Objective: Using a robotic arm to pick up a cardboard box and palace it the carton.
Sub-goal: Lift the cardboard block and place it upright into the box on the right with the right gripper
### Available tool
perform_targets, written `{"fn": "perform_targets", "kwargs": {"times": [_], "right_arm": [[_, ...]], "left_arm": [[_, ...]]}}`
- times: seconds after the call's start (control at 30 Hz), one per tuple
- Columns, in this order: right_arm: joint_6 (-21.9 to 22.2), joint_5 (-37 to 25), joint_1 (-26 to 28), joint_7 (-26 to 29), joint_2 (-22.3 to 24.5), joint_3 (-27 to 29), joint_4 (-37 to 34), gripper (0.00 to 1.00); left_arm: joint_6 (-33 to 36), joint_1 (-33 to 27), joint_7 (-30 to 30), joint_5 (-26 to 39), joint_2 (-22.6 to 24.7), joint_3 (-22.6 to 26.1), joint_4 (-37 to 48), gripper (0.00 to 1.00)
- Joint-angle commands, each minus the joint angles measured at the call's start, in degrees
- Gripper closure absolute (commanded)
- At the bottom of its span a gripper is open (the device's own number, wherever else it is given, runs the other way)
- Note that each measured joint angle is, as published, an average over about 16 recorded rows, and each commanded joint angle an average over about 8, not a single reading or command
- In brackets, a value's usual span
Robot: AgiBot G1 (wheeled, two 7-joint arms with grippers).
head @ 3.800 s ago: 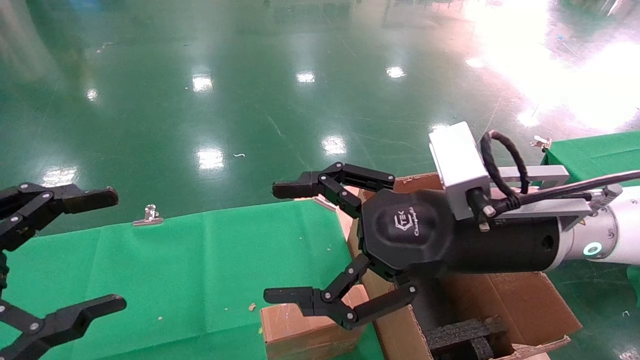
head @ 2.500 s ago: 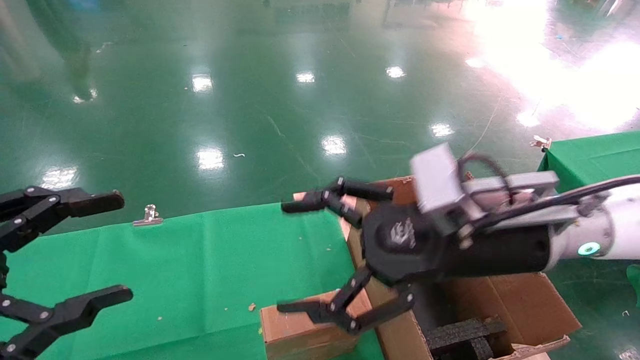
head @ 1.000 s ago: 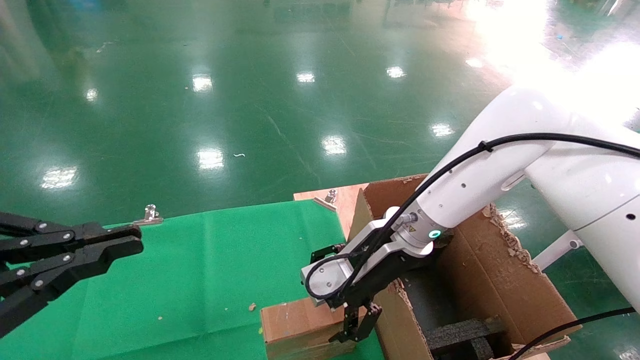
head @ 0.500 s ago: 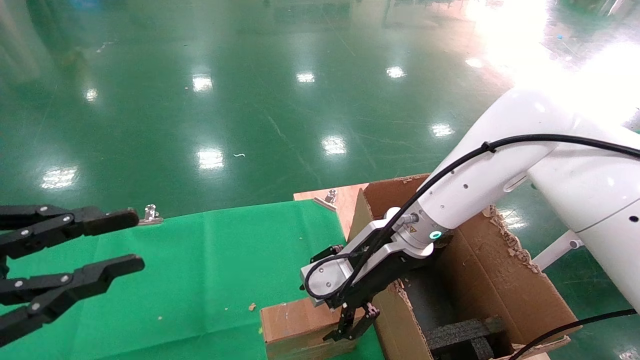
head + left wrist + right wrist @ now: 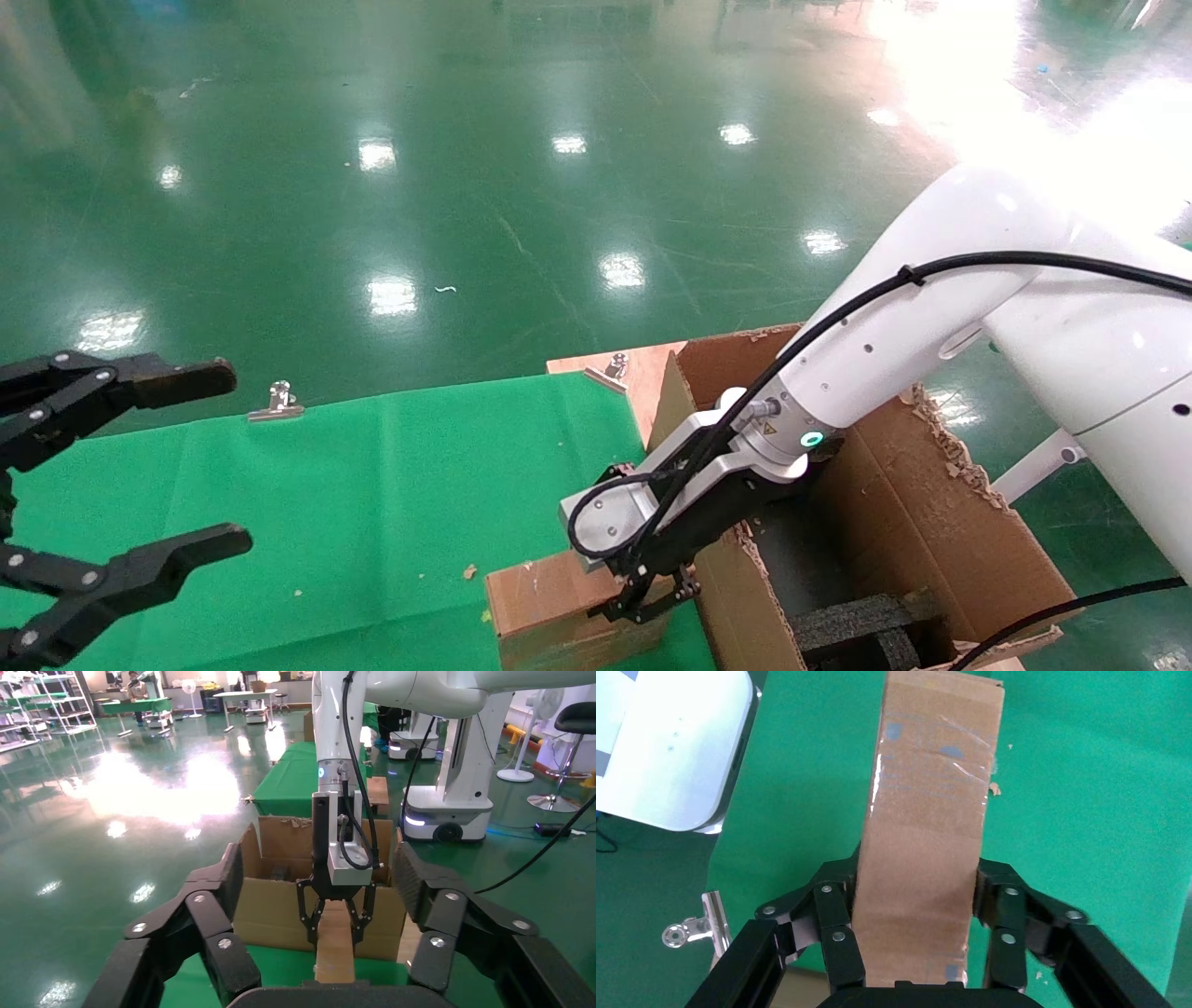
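The small brown cardboard box (image 5: pixel 545 606) lies on the green cloth at the table's near edge, close against the carton's left wall. My right gripper (image 5: pixel 643 604), on the white robotic arm (image 5: pixel 931 308), points down over the box's right end. In the right wrist view, the right gripper (image 5: pixel 916 885) has its fingers (image 5: pixel 835 910) pressed on both long sides of the taped box (image 5: pixel 930 797). The carton (image 5: pixel 894 522) stands open to the right with black foam (image 5: pixel 857 620) inside. My left gripper (image 5: pixel 228 457) hangs open and empty at the far left.
Green cloth (image 5: pixel 372 485) covers the table. A metal clip (image 5: pixel 277 403) holds its far edge, and another (image 5: pixel 612 365) sits on the bare wooden corner. The left wrist view shows the box (image 5: pixel 335 952), the carton (image 5: pixel 281 903), a second green table (image 5: pixel 288 783) and another robot's base (image 5: pixel 450 811).
My right arm swung from hovering level down onto the box, and its fingers closed in on the box's sides. My left gripper shut, then opened partway again.
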Motion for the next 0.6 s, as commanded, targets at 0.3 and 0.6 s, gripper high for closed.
{"fn": "perform_targets", "kwargs": {"times": [0.3,0.6], "right_arm": [[0.0,0.0,0.0,0.0,0.0,0.1,0.0,1.0],[0.2,1.6,1.5,-0.4,1.0,0.5,-1.3,1.0]], "left_arm": [[0.0,0.0,0.0,0.0,0.0,0.0,0.0,0.0],[0.0,0.0,0.0,0.0,0.0,0.0,0.0,0.0]]}}
